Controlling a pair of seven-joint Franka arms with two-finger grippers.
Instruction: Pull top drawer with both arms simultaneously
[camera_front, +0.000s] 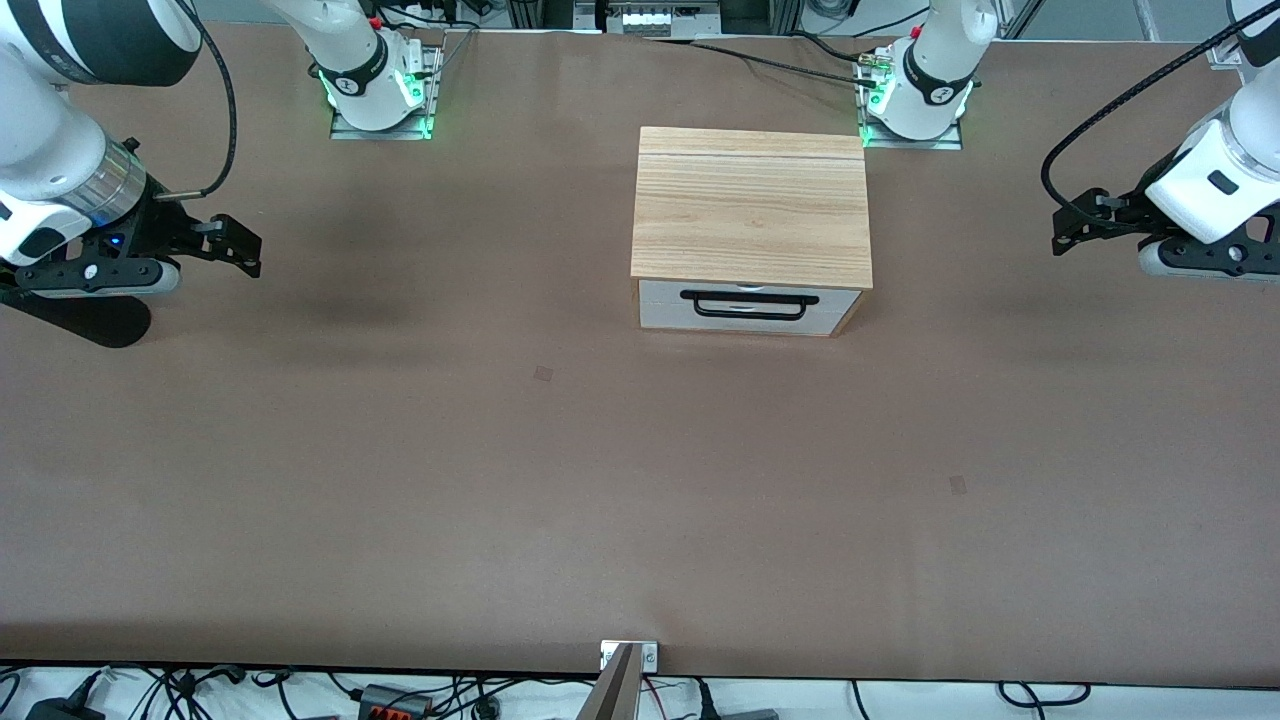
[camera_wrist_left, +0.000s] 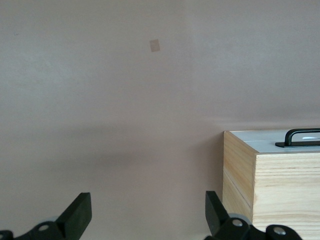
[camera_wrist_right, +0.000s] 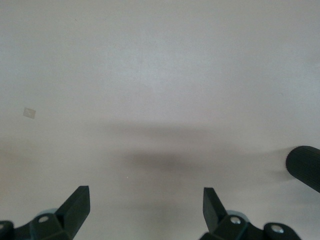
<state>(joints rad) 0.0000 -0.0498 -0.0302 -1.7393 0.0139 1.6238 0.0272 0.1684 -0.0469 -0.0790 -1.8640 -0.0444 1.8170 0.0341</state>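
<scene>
The wood-grain cabinet (camera_front: 752, 205) stands mid-table, nearer the arm bases. Its top drawer (camera_front: 660, 290) is shut, white front flush, with the black bar handle (camera_front: 749, 305) facing the front camera. My left gripper (camera_front: 1062, 230) is open and empty, hovering over bare table toward the left arm's end, well apart from the cabinet. In the left wrist view (camera_wrist_left: 148, 210) the cabinet's side (camera_wrist_left: 280, 185) and the handle (camera_wrist_left: 302, 136) show. My right gripper (camera_front: 245, 248) is open and empty over bare table toward the right arm's end; the right wrist view (camera_wrist_right: 146, 205) shows table and a black rounded part.
The brown table cover (camera_front: 600, 480) carries two small tape patches (camera_front: 543, 373) (camera_front: 958, 485). The arm bases (camera_front: 375, 90) (camera_front: 915, 100) stand at the table's edge by the cabinet. A black rounded part (camera_wrist_right: 305, 167) shows beside my right gripper. Cables run along the near edge.
</scene>
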